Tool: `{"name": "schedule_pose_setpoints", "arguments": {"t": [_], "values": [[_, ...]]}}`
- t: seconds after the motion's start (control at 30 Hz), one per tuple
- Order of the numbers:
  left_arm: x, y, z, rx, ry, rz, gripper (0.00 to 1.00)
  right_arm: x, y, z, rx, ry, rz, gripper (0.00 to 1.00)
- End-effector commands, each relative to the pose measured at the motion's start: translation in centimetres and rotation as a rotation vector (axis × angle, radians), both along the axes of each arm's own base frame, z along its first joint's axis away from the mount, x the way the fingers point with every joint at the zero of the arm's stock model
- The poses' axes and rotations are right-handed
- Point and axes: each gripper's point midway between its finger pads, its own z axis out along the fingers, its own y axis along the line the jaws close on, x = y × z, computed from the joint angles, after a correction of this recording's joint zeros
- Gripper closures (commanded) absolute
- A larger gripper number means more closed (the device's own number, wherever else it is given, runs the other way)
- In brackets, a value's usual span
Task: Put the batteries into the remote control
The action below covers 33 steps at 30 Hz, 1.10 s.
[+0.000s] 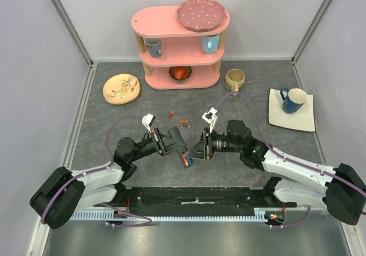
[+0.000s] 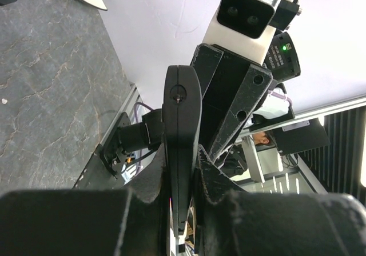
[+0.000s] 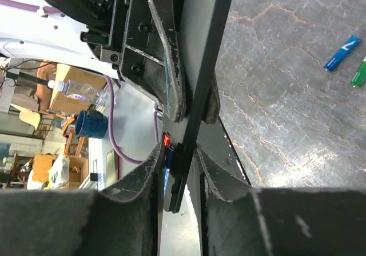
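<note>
Remote control sits clamped in closed left jaws for loading; right jaws flank it, hold unclear; batteries lie at twelve o'clock.

No legible text, label or number found; white print on the slim blue cylindrical battery is too blurred to be read.

Batteries behind remote control

Overhead; opposed wrist close-ups on remote
</note>
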Motion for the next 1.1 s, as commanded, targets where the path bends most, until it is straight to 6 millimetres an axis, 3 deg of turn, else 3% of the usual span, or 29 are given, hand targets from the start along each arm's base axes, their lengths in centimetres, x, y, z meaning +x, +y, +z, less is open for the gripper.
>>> {"name": "schedule_pose_setpoints", "arguments": {"t": [0.0,0.07,0.13,0.17,0.27,0.47,0.5,0.53,0.6,0.63,0.67,0.77,0.8,0.83,0.87,0.93,0.97,1.07], "values": [[-0.3,-0.2,3.0,-0.054,-0.113,-0.017,0.98,-0.1,0.4,-0.1,-0.011,0.012,0.030,0.75],[-0.3,-0.3,3.0,-0.053,-0.115,-0.020,0.98,0.0,0.5,-0.2,-0.015,0.014,0.027,0.78],[-0.2,-0.3,2.9,-0.049,-0.116,-0.018,0.98,0.0,0.6,0.2,-0.002,0.014,0.030,0.73],[-0.2,-0.3,2.8,-0.045,-0.115,-0.017,0.98,0.0,0.6,0.4,0.002,0.015,0.026,0.55],[-0.2,-0.3,2.3,-0.029,-0.112,-0.013,0.98,0.4,0.5,1.2,0.012,0.004,0.001,0.35],[-0.1,-0.2,1.4,-0.003,-0.106,-0.004,0.98,1.7,-0.4,3.0,-0.019,-0.060,-0.059,0.16],[-0.1,-0.2,1.3,0.001,-0.105,-0.002,0.98,2.0,-0.7,4.5,-0.005,-0.099,-0.071,0.15],[-0.1,-0.2,1.0,0.010,-0.103,-0.001,0.98,2.6,-1.6,4.2,-0.041,-0.096,-0.101,0.13],[-0.1,-0.1,0.7,0.017,-0.101,0.004,0.98,4.4,-2.9,5.8,-0.071,-0.184,-0.182,0.13],[-0.1,-0.1,0.4,0.027,-0.097,0.005,0.98,5.2,-4.2,4.8,-0.141,-0.173,-0.230,0.13],[0.0,-0.1,0.2,0.034,-0.093,0.009,0.98,7.7,-5.7,5.3,-0.201,-0.217,-0.372,0.13],[0.2,0.0,-0.8,0.069,-0.072,0.018,0.98,11.1,-10.6,1.9,-0.482,-0.242,-0.605,0.15],[0.2,0.0,-1.1,0.078,-0.072,0.020,0.98,12.9,-14.2,-0.7,-0.667,-0.228,-0.770,0.16],[0.1,0.0,-1.3,0.087,-0.067,0.020,0.98,13.7,-15.7,-1.7,-0.736,-0.218,-0.835,0.19],[0.1,0.1,-1.7,0.097,-0.058,0.019,0.98,14.2,-16.8,-4.2,-0.824,-0.188,-0.851,0.21],[-0.1,0.2,-1.8,0.098,-0.057,0.019,0.98,15.4,-18.0,-6.3,-0.862,-0.139,-0.850,0.25],[-0.2,0.2,-2.0,0.103,-0.054,0.013,0.98,15.6,-18.4,-8.4,-0.909,-0.100,-0.829,0.25],[-0.7,0.3,-2.0,0.113,-0.070,-0.003,0.98,16.8,-19.3,-11.0,-0.970,-0.041,-0.812,0.25]]}}
